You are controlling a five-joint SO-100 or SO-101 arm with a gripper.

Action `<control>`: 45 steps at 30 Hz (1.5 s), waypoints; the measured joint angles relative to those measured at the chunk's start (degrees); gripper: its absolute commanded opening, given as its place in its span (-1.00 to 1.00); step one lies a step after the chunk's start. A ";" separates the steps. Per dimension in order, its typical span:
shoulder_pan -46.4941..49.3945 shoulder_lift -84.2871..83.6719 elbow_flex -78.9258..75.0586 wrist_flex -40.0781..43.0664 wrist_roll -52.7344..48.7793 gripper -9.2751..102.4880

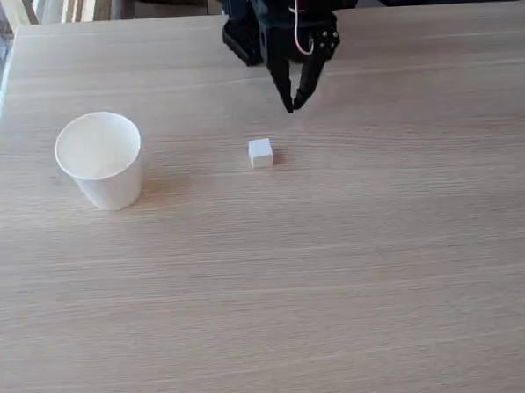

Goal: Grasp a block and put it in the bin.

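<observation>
Fixed view of the wooden table (337, 272) at the moment before the grasp. The gripper (290, 105) hung from the dark arm at the far edge, its two fingers drawn together so that the tips met in a point, with nothing between them. You had the block (260, 153) lying free on the bare wood, nearer the camera than the fingertips and slightly to their left in this view, apart from them. The bin (99, 161), a white paper cup, stood upright and mouth-up well to the left of the block, apparently empty.

Handling, as a judgement: the block looked small, rigid and very light, so it would likely skid or tip if a closed fingertip nudged it. You would have needed to spread the fingers first, come down with one on each of two opposite flat faces, and close across its middle rather than on an edge or corner. Its smooth faces may have offered little friction, so a square, centred pinch seemed safest. The cup also looked light and easily knocked over, so release from above its rim.
</observation>
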 measured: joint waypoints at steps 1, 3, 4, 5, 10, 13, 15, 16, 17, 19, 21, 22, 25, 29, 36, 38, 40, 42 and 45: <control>0.88 -1.14 -1.32 0.00 -1.05 -0.81; 2.99 -3.08 -3.87 0.00 -3.34 -0.80; 4.04 -4.04 -5.01 0.00 -4.39 -0.77; 5.10 -4.92 -6.15 0.00 -5.19 -0.75; 9.23 -9.49 -10.46 0.00 -9.32 -0.60; 10.99 -11.95 -11.43 0.35 -11.78 -0.49; 13.10 -13.36 -11.60 2.11 -15.47 -0.40; 14.15 -14.41 -11.78 2.99 -17.23 -0.39; 15.21 -15.21 -12.04 3.69 -19.07 -0.38; 17.58 -15.73 -12.04 4.57 -22.85 -0.37; 19.25 -16.17 -12.04 4.92 -25.75 -0.36; 19.69 -16.35 -12.04 5.10 -27.07 -0.36; 21.18 -17.05 -11.95 4.83 -29.36 -0.36; 21.88 -17.14 -10.37 2.11 -30.15 -0.35; 23.03 -22.06 -9.05 -5.54 -30.50 -0.32; 22.94 -23.64 -9.05 -8.00 -30.76 -0.32; 22.94 -25.31 -9.05 -10.20 -31.20 -0.32; 22.85 -27.07 -9.05 -12.39 -31.64 -0.32; 23.55 -29.71 -9.05 -15.03 -31.99 -0.32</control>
